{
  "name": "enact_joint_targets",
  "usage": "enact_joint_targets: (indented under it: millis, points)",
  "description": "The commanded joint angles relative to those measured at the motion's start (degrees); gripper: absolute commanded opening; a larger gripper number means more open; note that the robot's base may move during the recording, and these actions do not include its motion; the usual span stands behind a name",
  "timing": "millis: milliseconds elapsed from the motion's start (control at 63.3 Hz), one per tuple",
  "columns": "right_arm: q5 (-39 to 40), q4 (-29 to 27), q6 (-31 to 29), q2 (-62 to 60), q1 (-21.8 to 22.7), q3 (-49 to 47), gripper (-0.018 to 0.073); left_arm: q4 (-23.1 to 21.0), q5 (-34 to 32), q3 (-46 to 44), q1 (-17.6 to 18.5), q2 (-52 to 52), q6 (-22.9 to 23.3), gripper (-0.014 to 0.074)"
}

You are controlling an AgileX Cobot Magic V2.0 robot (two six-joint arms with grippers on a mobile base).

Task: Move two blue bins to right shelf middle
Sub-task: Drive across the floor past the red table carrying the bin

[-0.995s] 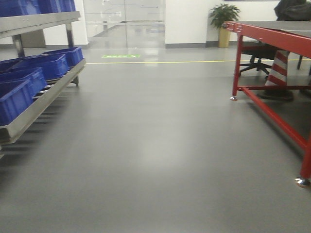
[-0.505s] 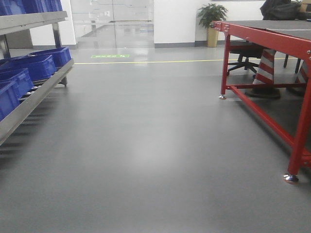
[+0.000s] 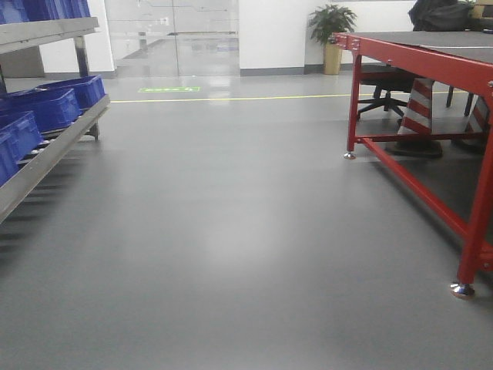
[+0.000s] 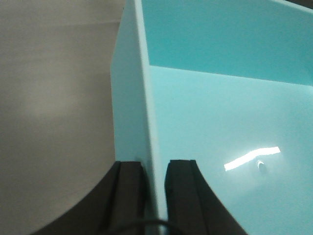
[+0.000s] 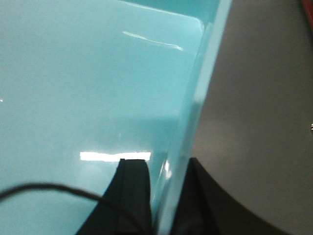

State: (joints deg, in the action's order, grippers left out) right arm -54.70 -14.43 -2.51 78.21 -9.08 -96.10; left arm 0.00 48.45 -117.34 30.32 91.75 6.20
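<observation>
Leftward drift marks the front view since the earlier frames: across the grey floor (image 3: 231, 231), the red frame (image 3: 416, 63) fills more of your right side, while the metal rack (image 3: 54, 150) with its stored bins (image 3: 54, 108) hugs the left edge. Your carried blue bin (image 4: 220, 122) hangs over floor. Your left end effector (image 4: 154, 169) pinches its left wall; your right end effector (image 5: 164, 166) pinches its right wall. Judged progress: pickup done, transit under way, placement remaining; you cannot see the right shelf, nor confirm a second bin
</observation>
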Motion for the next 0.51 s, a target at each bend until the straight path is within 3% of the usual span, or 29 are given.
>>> enact_joint_targets:
  millis: [0,489]
  points:
    - [1.2,0.9,-2.0,-0.5,0.3,-0.4,-0.0153,-0.5,-4.0,-0.7,0.1,-1.2,0.5,-0.0111]
    - [1.2,0.9,-2.0,-0.5,0.3,-0.4,-0.0153,-0.5,-4.0,-0.7,0.1,-1.2,0.5,-0.0111]
